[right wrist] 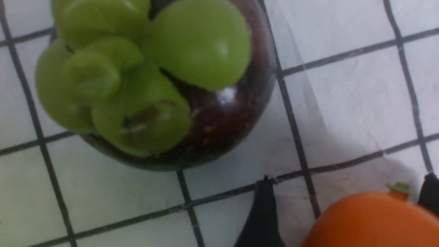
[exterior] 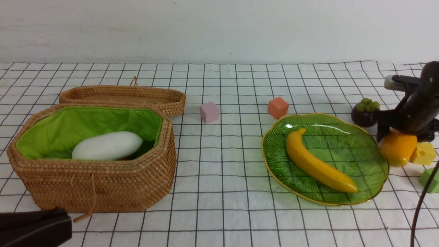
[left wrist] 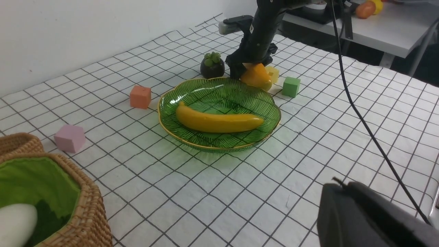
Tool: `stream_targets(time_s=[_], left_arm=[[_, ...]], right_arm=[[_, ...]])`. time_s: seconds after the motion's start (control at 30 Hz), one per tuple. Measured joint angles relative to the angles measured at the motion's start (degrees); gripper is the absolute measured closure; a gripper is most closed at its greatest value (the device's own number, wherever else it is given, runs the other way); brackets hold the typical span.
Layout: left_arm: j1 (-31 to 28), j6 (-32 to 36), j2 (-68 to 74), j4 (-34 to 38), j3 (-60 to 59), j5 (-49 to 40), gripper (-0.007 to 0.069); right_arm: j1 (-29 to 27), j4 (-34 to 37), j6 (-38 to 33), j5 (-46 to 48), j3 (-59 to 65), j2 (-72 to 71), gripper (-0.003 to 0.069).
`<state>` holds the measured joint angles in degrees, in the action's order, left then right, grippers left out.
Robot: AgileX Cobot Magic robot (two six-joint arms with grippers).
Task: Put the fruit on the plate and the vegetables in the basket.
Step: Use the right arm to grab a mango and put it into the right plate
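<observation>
Right pincer (exterior: 400, 137) spread astride mango (exterior: 398, 151), just right of plate (exterior: 343, 137), not yet pinching. Mango looks stiff, smooth, maybe slippery: you take it across widest middle, squeeze gently, lift slow.

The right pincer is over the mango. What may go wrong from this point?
1. The right pincer straddles the rounded mango; closing, it might squeeze it out sideways.
2. The yellow cube sits beside the mango and the mangosteen is near; the pincer may knock them.
3. The banana lies across the plate, so the mango could roll off.
</observation>
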<state>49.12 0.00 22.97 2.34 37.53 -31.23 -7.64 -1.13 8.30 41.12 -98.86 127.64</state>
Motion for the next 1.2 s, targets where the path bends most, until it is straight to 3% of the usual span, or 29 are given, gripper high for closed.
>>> stream_targets(time_s=[0.33, 0.47, 0.57, 0.7, 0.83, 1.0, 1.17, 1.2], left_arm=[[0.00, 0.00, 0.00, -0.35, 0.00, 0.00, 0.0631], [0.00, 0.00, 0.00, -1.92, 0.00, 0.00, 0.0631], [0.00, 0.00, 0.00, -2.72, 0.00, -0.46, 0.0631], [0.00, 0.00, 0.00, -2.95, 0.00, -2.08, 0.0629], [0.00, 0.00, 0.00, -2.95, 0.00, -2.35, 0.0628], [0.00, 0.00, 0.00, -3.00, 0.00, -2.73, 0.0627], [0.00, 0.00, 0.00, -3.00, 0.00, -3.24, 0.0624], [0.00, 0.00, 0.00, -3.00, 0.00, -3.29, 0.0624]], right_arm=[[0.00, 2.19, -2.74, 5.32, 0.07, -7.78, 0.0129], [1.30, 9.44, -9.25, 9.21, 0.33, -13.72, 0.0129], [5.95, 18.64, -21.54, 10.40, 1.66, -14.57, 0.0129], [10.40, 21.62, -28.53, 10.74, 2.63, -11.23, 0.0129], [11.98, 21.40, -29.94, 9.85, 2.92, -8.20, 0.0124], [11.98, 19.89, -29.53, 8.17, 3.02, -8.72, -0.0011], [11.77, 16.77, -25.87, 7.74, 2.82, -12.44, 0.0001], [11.09, 15.23, -21.98, 7.30, 2.14, -13.60, 0.0017]])
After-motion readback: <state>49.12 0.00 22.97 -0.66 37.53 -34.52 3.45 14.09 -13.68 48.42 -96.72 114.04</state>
